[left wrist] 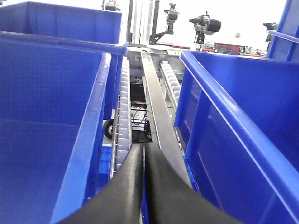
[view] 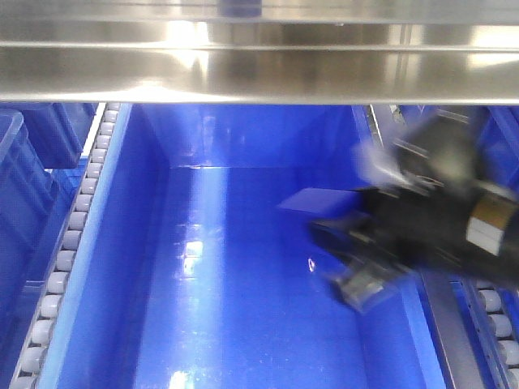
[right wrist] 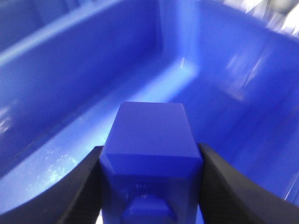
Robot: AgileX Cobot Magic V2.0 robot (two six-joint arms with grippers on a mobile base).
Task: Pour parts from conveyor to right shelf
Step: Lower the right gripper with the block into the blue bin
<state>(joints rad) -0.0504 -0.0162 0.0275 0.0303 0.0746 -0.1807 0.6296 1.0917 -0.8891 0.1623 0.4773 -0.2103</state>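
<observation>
Steel shelf rail (view: 259,77) is spanning my front view above a deep glossy blue plastic bin (view: 122,267); my right gripper (view: 357,267) is reaching in, blurred. Left wrist: left gripper (left wrist: 142,154) is sitting pressed together between bins. Right wrist: fingers (right wrist: 224,186) are clamping the small bright-blue plastic block (right wrist: 150,140), knob toward camera, long axis pointing away over the bin.

Far end from my left wrist: bright white wall (left wrist: 243,14), black cameras on stands (left wrist: 204,23), red-edged bench (left wrist: 229,46) under them. Strong overhead light.

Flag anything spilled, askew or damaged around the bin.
Nothing stands out. The right gripper holds the blue block squarely over the blue bin, whose floor shows only glare. The left gripper is shut between bins.
</observation>
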